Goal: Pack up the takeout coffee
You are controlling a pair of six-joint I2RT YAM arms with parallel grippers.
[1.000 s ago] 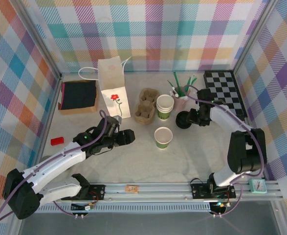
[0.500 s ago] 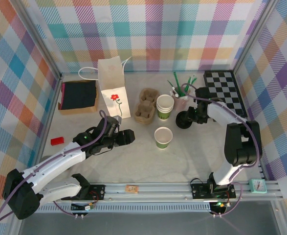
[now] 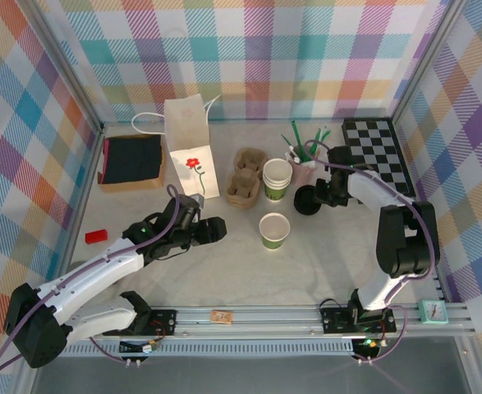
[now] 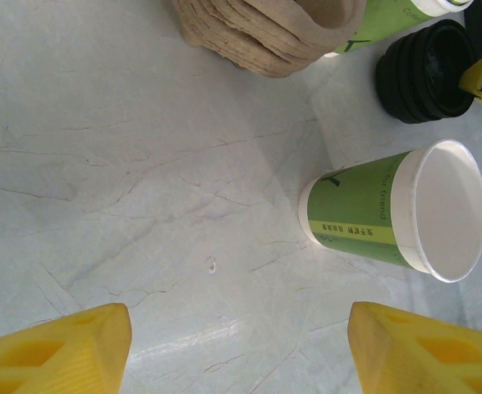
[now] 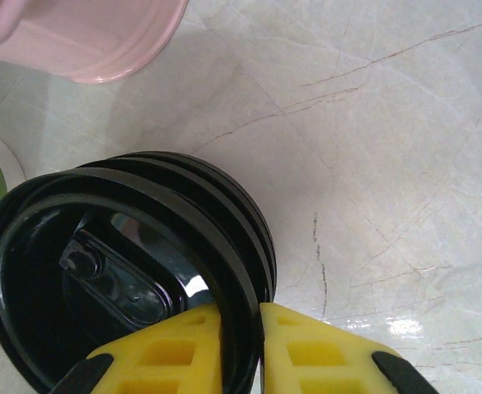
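Worktop (image 3: 224,271): pale, marble-look surface with fine grey-brown veins, matte. A small bright glare patch (image 5: 405,327) shows at the lower right of the right wrist view.

Enclosure: three upright walls in pastel plaid cloth, namely back wall (image 3: 249,57) across the top of the frame, left wall (image 3: 27,148) and right wall (image 3: 470,164). Aluminium posts (image 3: 60,66) run along the wall corners.

Aluminium rail (image 3: 265,316) spans the bottom edge of the worktop, with a dark grey strip below it.

Light is even and diffuse; shadows are soft and short.
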